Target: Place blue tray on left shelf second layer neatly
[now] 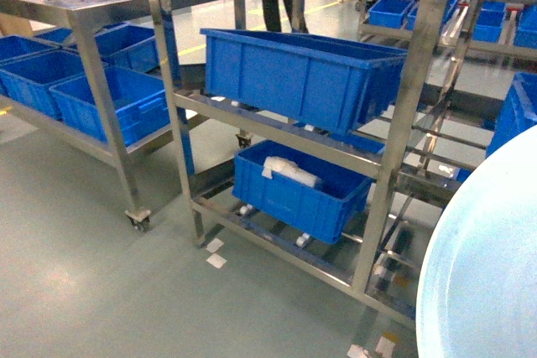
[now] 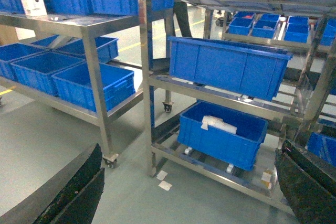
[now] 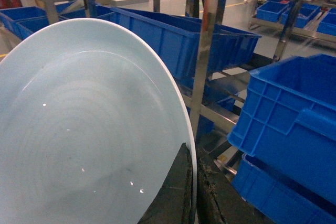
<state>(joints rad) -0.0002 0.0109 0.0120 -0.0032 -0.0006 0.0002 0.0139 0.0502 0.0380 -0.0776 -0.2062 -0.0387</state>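
No readable writing shows. The right gripper (image 3: 191,192) clamps the rim of the blue tray (image 3: 79,129), held upright beside the steel rack (image 1: 403,115) holding blue crates (image 1: 302,77). The left gripper (image 2: 184,192) stands apart, empty.

Centre frame, a steel rack (image 1: 394,136): its middle tier carries a large blue crate (image 1: 298,77), its bottom tier a smaller crate (image 1: 294,190) holding white packets (image 1: 289,172)

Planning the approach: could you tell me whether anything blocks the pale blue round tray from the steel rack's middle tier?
Yes: a deep dark-blue plastic crate fills most of that middle tier, ahead of the pale blue round tray.
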